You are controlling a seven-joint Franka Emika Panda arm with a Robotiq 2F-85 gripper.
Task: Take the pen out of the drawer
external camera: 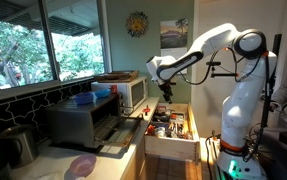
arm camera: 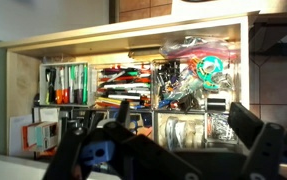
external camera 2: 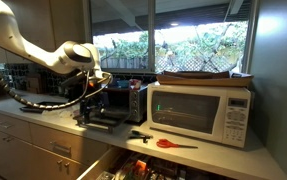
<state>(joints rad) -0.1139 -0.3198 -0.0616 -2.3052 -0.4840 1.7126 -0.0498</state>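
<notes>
The light wood drawer (external camera: 171,148) with a pale cream front stands pulled open under the counter; it also shows in an exterior view (external camera 2: 101,166). In the wrist view its wooden rim (arm camera: 133,40) frames several compartments. Several pens (arm camera: 123,80) lie in a middle compartment, and markers (arm camera: 68,85) stand in the one to its left. I cannot tell which pen is meant. My gripper (arm camera: 180,112) hangs open and empty above the drawer, its two dark fingers spread over the front compartments. It shows in both exterior views (external camera: 165,93) (external camera 2: 91,100), well above the contents.
A dark toaster oven (external camera: 83,120) with its door down and a white microwave (external camera 2: 198,110) stand on the counter. Red scissors (external camera 2: 173,143) lie in front of the microwave. A pink plate (external camera: 81,165) and a metal kettle (external camera: 18,145) sit at the near end.
</notes>
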